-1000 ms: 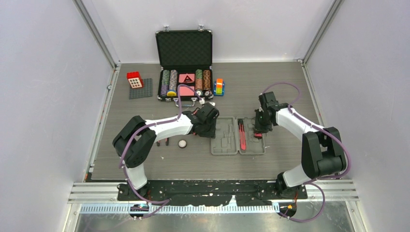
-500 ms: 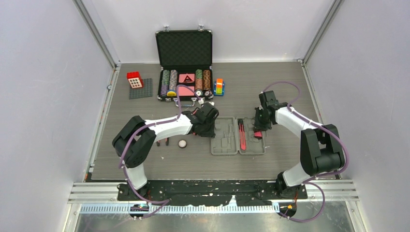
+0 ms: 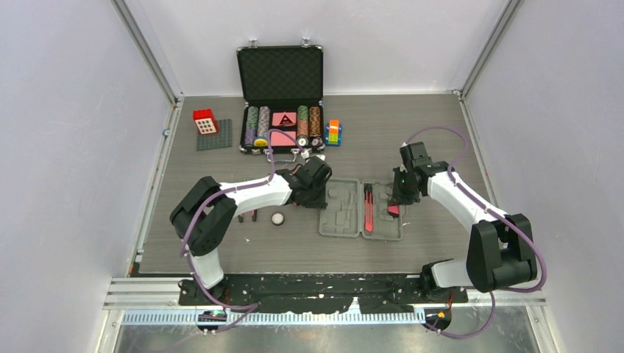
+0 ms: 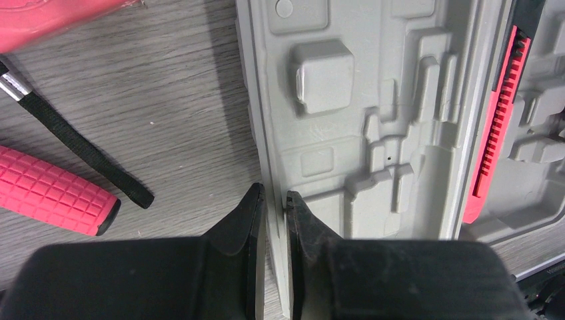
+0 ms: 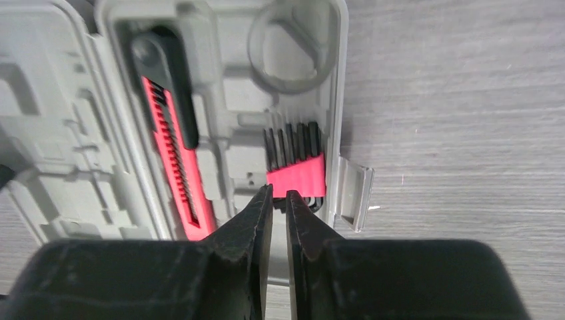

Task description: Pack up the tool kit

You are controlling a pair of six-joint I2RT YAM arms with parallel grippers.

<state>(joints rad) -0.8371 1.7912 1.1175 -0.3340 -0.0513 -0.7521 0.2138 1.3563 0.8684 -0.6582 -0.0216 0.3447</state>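
Left pincer (image 4: 273, 200): almost shut, pinching the outer rim wall of the grey case (image 4: 346, 100); the rim sits in the slit between the fingertips. The case lies open flat on the table (image 3: 441, 132), and its moulded half starts right ahead of this pincer. Left of the pincer, on the table, is a red gridded handle (image 4: 53, 193); only the butt end shows, the rest is cut off. Just beyond it is a black woven strap with a metal crimp, can't say which tool. A pink shape in the far-left corner of that view is cut off and unidentifiable. Right pincer (image 5: 278, 200): fingers pressed nearly together with a thin slit, nothing visible in it. Its tips are over the case's other half, just short of the red holder of black hex keys (image 5: 296, 175); can't tell if they touch. Left of those tips, the red-and-black knife (image 5: 170, 147) lies in its long slot. Ahead is a round recess (image 5: 293, 47); to the right, a clear latch tab (image 5: 353, 193) on the case edge. Top view: the pincers are at opposite ends of the case, fingertips hidden under their wrists. A small white round object (image 3: 277, 218) sits near the left pincer, away from the case, too small to identify. Far side: a black case of poker chips (image 3: 280, 99), lid up.
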